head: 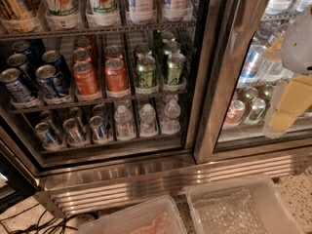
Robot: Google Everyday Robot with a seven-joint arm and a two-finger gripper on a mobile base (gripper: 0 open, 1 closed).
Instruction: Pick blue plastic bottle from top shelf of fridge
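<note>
Far left on the top shelf [97, 32] of the fridge [212, 82] stands a brown-gold can [14, 6], cut off by the frame edge. Next to it are 2 tall white cans [61, 1] w/ green-orange print. The blue plastic bottle [140, 3] is right of those, upright at the front rail, w/ a second bottle [174, 0] like it just beside it on the right; both tops are out of frame. On the middle rack [63, 105], L to R: blue cans [48, 79], orange cans [100, 74], green cans [158, 67], in rows front to back. On the lower rack [112, 144] are silver cans [73, 129], then small water bottles [146, 120] w/ white caps. A steel post [229, 57] splits this bay from the right bay, where more cans [243, 108] and bottles show behind a glass door [253, 130]. The gripper [290, 108] is at the far right edge, in front of that glass door at about middle-rack height, well apart from the blue plastic bottle and touching nothing visible; it's spread wide open. Under the doors runs the ribbed base panel [170, 179]. On the floor in front sit cables [39, 221] at the left, then 2 clear plastic bins [234, 186] side by side.
</note>
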